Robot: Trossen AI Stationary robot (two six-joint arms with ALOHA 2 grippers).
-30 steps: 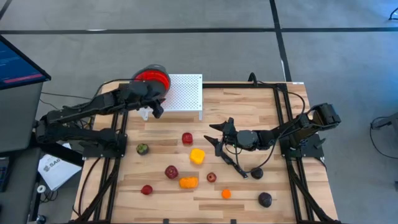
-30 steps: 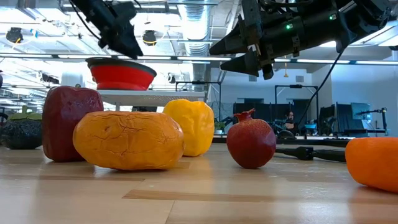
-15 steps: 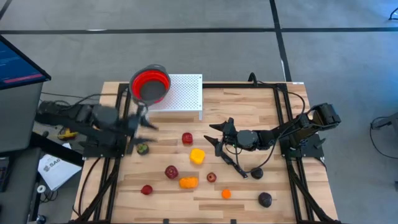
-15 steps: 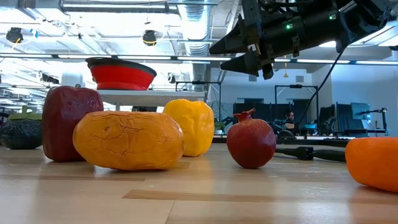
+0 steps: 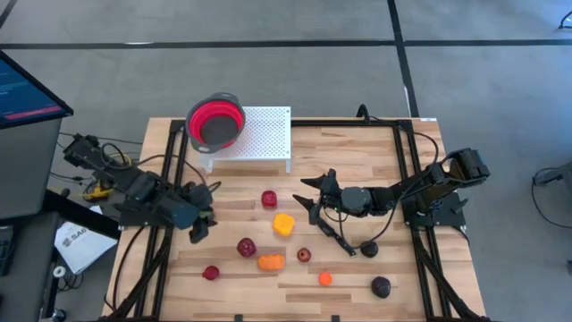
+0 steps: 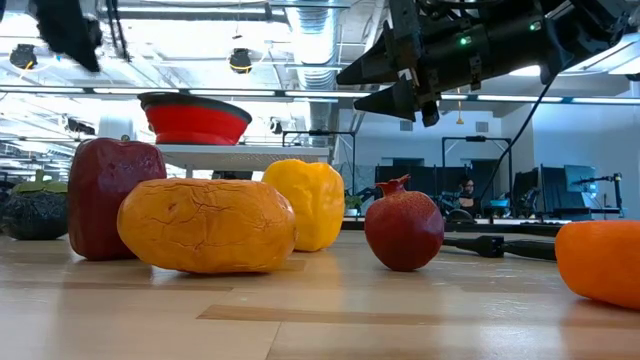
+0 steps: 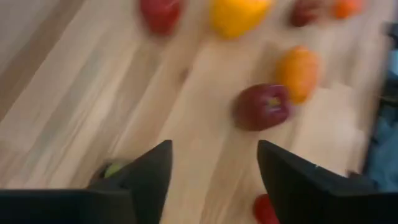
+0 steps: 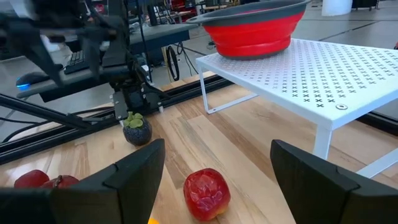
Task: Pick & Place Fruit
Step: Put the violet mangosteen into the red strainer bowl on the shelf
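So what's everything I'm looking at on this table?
Toy fruit: about ten; red, yellow, orange, purple, green; scattered mid-table.
Colander: one; red, grey rim; on the rack.
Rack: one; white, perforated; table's far edge.
Knife: one; black; beside the right hand.
Table: one; light wood.
Left hand: one; dark, open; over the green fruit.
Right hand: one; dark, open; mid-table.

Your left gripper hangs high at the table's left edge, fingers spread apart. Your right gripper sits mid-table — jaws wide, arm stretched in from the right.
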